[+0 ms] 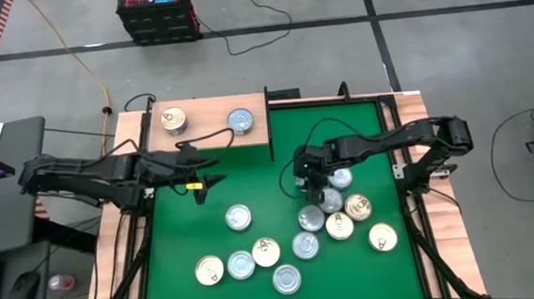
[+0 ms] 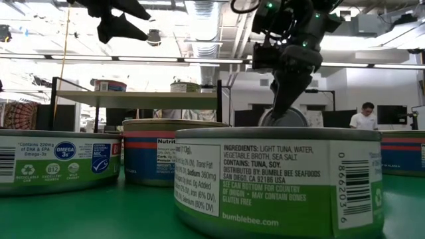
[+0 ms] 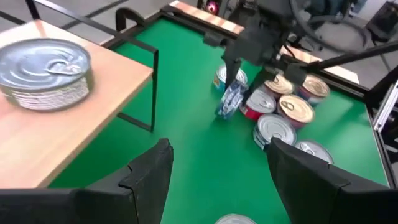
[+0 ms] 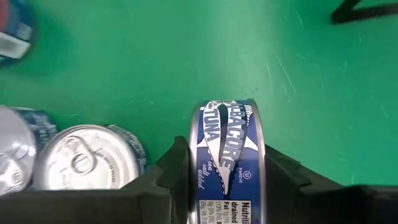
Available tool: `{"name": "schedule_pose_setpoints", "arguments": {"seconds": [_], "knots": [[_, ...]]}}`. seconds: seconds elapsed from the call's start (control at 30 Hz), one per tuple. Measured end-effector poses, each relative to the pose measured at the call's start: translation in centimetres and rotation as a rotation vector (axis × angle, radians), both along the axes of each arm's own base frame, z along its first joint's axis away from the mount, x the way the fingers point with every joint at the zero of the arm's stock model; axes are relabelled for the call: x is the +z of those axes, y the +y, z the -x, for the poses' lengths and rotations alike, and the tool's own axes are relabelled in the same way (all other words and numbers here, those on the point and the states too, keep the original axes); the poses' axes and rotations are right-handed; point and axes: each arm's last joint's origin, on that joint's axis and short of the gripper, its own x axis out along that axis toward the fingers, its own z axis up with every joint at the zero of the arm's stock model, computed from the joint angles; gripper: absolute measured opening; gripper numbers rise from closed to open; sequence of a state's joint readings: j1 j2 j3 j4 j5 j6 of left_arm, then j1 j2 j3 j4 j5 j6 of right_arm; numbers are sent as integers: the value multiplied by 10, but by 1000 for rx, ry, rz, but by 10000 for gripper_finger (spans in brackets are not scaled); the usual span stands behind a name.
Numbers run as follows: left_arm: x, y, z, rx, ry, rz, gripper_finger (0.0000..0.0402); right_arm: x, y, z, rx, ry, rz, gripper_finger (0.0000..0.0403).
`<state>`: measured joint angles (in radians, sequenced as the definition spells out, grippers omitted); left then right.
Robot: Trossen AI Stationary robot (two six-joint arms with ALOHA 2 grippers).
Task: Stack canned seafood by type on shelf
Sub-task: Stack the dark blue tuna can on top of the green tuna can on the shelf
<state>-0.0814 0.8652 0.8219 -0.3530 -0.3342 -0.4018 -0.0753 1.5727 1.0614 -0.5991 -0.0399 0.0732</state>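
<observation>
On the left, the left gripper [image 1: 215,181] hangs over the green mat [image 1: 341,125], just in front of the shelf [image 1: 205,140]. Its two dark, angular fingers [image 3: 146,174] are spread apart with nothing between them.

The shelf is a flat rectangular board of pale wood on thin black metal legs, at the far left corner of the mat. Two round flat tins stand on it, apart from each other — a gold-lidded tin [image 1: 173,119] to the left and a silver-lidded tin [image 1: 241,121] to the right, whose lid has pressed rings and a pull tab and whose side is wrapped in a printed label.

In the middle of the felt-like mat lies one silver tin [image 1: 238,217] alone, and nearer the front edge a loose row of four tins [image 1: 247,264], gold and silver lids mixed.

On the right, the right gripper [image 1: 309,186] is down at the left edge of a tight cluster of tins [image 1: 342,218]. Its fingers [image 4: 177,171] pinch a blue tuna tin [image 4: 231,162] by its two flat faces — the tin stands on its edge, tilted, with the glossy blue label and white lettering turned to the wrist camera. This tin is just beside the cluster.
</observation>
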Motion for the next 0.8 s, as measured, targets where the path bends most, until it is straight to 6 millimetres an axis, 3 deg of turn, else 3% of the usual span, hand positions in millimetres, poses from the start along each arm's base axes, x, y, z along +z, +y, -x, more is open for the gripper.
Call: {"name": "schedule_pose_setpoints", "arguments": {"seconds": [0.1,0.3,0.5,0.7,0.8], "knots": [[-2,-2,-11,-55,-12,23,249,18,4,-1,46,-62,-18,162],[-6,-6,-42,-142,46,-46,249,73,17,-13,260,-387,94,176],[9,2,-70,-109,123,-139,249,109,5,-24,204,-551,208,170],[42,18,-63,-7,173,-190,249,147,-8,-27,166,-619,440,165],[56,25,-48,49,187,-200,249,152,-17,-34,172,-607,566,180]]}}
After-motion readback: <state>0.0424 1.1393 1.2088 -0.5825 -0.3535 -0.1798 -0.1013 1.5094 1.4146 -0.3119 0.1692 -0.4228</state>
